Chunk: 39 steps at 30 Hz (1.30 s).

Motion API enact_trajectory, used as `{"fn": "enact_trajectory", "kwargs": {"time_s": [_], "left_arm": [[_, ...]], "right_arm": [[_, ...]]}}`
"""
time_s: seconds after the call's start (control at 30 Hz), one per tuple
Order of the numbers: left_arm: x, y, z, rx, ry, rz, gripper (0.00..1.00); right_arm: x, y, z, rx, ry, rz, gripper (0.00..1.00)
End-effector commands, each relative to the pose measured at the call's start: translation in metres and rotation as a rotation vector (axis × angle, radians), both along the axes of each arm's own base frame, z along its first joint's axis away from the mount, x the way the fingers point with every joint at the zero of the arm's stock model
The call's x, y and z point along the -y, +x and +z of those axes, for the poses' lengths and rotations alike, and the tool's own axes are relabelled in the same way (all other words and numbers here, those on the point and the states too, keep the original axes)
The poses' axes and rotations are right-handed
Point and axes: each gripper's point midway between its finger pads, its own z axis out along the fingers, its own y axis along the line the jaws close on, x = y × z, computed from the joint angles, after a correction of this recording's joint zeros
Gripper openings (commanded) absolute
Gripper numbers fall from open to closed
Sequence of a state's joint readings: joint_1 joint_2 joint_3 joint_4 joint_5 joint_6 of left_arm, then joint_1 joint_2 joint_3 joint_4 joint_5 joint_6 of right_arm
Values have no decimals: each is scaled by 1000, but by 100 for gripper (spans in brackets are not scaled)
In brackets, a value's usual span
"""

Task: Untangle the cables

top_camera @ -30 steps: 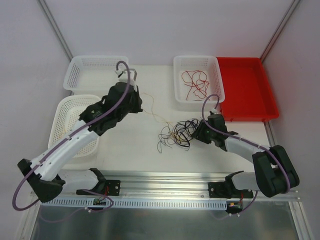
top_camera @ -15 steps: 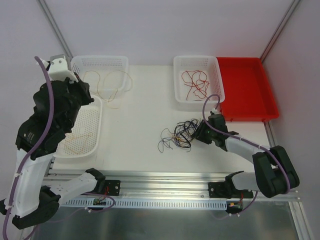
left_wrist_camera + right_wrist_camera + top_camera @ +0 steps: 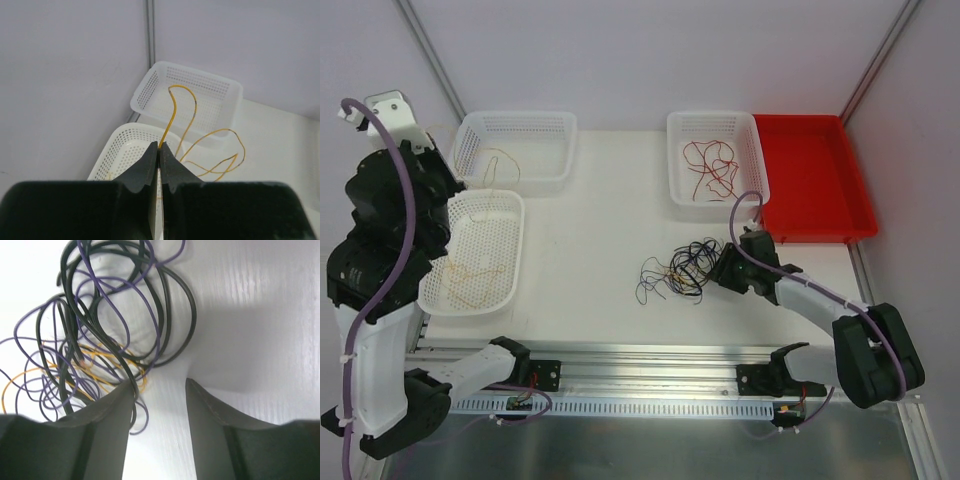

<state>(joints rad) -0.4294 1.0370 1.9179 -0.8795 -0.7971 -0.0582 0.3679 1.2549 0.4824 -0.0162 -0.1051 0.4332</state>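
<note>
Lower the yellow cable [image 3: 172, 105], pinched tight in the left gripper [image 3: 159, 148] high over the far-left corner, wholly into the near-left basket [image 3: 516, 250] before releasing. Back the right gripper away from the black-purple tangle [image 3: 675, 272] mid-table, fingers spread apart, holding nothing.

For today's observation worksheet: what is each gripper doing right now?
Left gripper: closed on a yellow cable.
Right gripper: open, at the edge of the cable tangle.
</note>
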Motion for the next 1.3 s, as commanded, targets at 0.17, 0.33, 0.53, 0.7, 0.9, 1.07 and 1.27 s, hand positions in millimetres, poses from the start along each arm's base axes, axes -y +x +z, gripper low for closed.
{"fn": "enact_trajectory", "kwargs": {"time_s": [0.17,0.33,0.53,0.7,0.9,1.07,1.27], "left_arm": [[-24,57,-95,-269,-21,110,0],[-48,71,-119,-303,-92,170,0],[-56,80,-148,-339,-144,184,0],[-73,82,-209,-424,-214,255,0],[-107,72,-269,-523,-289,393,0],[-102,76,-286,-550,-343,366,16],[-74,72,-285,-528,-409,227,70]], "right_arm": [[22,-27,14,-44,-115,63,69],[28,-31,35,9,-144,96,84],[30,-33,59,68,-143,117,89],[26,-31,72,97,-127,136,93],[24,-33,76,110,-121,164,94],[24,-34,74,103,-121,172,95],[15,-32,68,80,-90,189,94]]}}
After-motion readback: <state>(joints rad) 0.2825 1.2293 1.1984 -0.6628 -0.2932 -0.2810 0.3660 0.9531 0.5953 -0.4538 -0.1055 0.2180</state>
